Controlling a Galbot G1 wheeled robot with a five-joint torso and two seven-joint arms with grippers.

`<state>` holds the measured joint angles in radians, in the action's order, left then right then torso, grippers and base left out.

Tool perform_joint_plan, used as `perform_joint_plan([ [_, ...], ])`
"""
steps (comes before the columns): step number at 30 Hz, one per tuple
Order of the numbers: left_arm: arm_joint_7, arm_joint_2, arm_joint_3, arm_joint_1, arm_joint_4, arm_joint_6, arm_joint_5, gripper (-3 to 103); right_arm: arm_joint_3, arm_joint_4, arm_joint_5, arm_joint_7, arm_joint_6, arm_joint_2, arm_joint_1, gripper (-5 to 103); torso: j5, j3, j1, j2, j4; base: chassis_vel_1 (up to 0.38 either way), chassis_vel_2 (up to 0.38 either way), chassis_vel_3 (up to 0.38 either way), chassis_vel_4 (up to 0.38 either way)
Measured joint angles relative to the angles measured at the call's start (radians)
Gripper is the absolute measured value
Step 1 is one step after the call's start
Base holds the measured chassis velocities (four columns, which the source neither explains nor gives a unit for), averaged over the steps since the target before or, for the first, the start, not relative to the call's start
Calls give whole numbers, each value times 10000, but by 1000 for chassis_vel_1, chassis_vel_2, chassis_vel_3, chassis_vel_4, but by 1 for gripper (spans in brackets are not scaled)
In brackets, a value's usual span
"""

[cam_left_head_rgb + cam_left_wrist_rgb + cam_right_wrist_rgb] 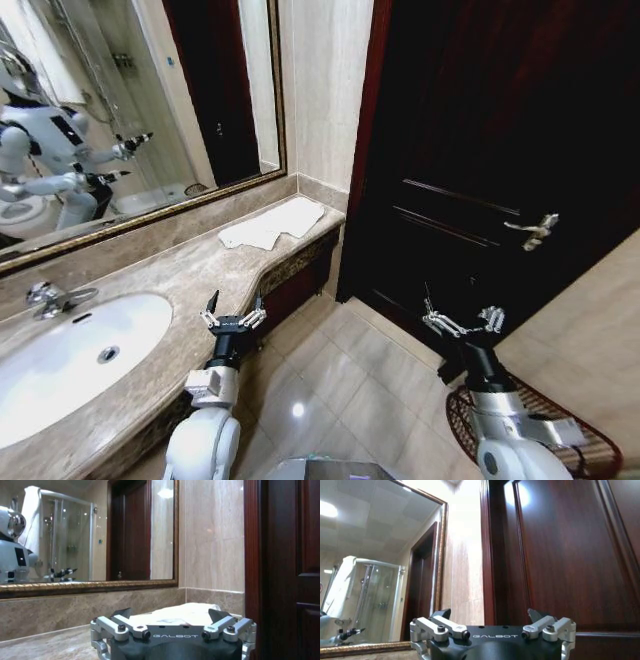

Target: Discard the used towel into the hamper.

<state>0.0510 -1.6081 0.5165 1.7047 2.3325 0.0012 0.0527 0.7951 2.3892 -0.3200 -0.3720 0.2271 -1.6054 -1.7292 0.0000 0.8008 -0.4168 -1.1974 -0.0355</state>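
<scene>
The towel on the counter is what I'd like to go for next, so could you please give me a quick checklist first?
1. Towel lying free at the far end of the counter: ok.
2. Left gripper open, holding nothing, at the counter edge: ok.
3. Right gripper open, holding nothing, before the door: ok.
4. Hamper on the floor by the right arm: ok.
5. Hamper inside free: cannot tell.

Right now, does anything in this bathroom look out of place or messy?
Only the white towel: it lies loosely rumpled at the far end of the marble counter near the door, not hung or folded. The hamper stands upright on the floor by the right tool. No spills or damage show.
</scene>
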Motion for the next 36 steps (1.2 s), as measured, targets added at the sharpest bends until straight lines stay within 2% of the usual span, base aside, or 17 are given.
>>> perform_joint_plan([
  [19, -95, 0, -10, -158, -337, 12, -139, 100, 34, -155, -14, -6, 37, 75, 10, 100, -6, 0, -1, 0, 5, -171, 167, 179, -177],
  [22, -88, 0, -1, -282, -602, -89, -175, 100, 112, -318, -9, 5, 50, 154, 7, 100, 6, 0, 0, -1, -2, -182, 176, 185, -183],
  [24, -49, 0, 47, -469, -844, -110, -251, 100, 104, -357, 57, 22, 54, 140, -1, 100, -4, 1, -1, -1, 2, -176, 154, 188, -182],
  [27, 31, 0, 86, -753, -1054, -157, -356, 100, 45, -354, 168, 206, 149, 113, -14, 100, 4, 0, 1, -2, 1, -156, 183, 182, -178],
  [30, 312, 0, 111, -1320, -1423, -200, -701, 100, -2, -326, 182, 501, 423, 103, -79, 100, -5, 0, 0, -1, 3, -154, 172, 171, -174],
  [33, 484, 0, 251, -2112, -1903, 120, -818, 103, 22, -499, 319, 542, 668, 145, -179, 100, -2, 3, -10, 1, 2, -136, 149, 142, -145],
  [34, 531, 0, 309, -2529, -2053, 464, -849, 101, 37, -629, 407, 472, 755, 165, -203, 100, 0, 4, -11, 2, -5, -86, 102, 63, -17],
  [35, 531, 0, 309, -2529, -2053, 464, -849, 101, 37, -629, 407, 472, 755, 165, -203, 100, 0, 4, -11, 2, -5, -86, 102, 63, -17],
  [36, 617, 0, 320, -3083, -2252, 994, -927, 100, 63, -739, 529, 385, 825, 167, -266, 100, 3, 3, -8, 1, 0, -49, 46, 63, -6],
])
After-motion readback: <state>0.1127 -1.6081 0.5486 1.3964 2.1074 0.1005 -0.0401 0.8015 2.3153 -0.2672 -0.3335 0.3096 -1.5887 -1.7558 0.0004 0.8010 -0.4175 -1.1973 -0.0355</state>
